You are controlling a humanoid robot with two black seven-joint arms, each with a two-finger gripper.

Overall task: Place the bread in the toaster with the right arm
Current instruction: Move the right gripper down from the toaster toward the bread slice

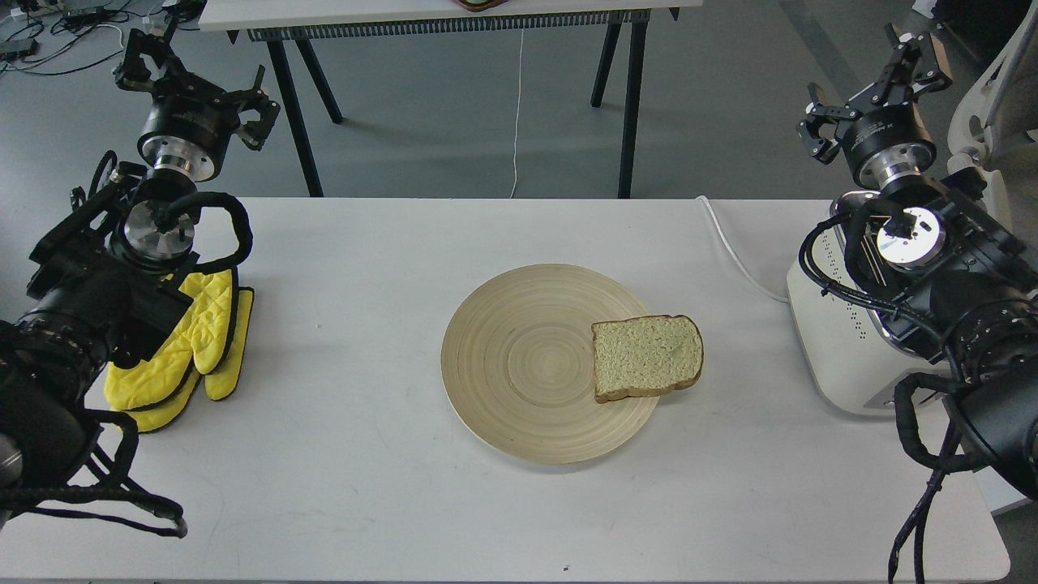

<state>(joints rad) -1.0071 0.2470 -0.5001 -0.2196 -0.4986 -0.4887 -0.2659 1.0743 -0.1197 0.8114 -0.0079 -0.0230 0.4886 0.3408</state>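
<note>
A slice of bread [646, 358] lies flat on the right side of a round wooden plate [519, 365], its right edge hanging over the plate's rim. The cream-white toaster [835, 349] stands at the table's right edge, its top mostly hidden behind my right arm. My right gripper [872, 89] is raised above and behind the toaster, far from the bread, open and holding nothing. My left gripper [199, 81] is raised at the far left, also open and holding nothing.
Yellow oven mitts [190, 349] lie on the table's left side under my left arm. The toaster's white cord [734, 251] runs back over the table's far edge. Behind the table stands another table with black legs [624, 97].
</note>
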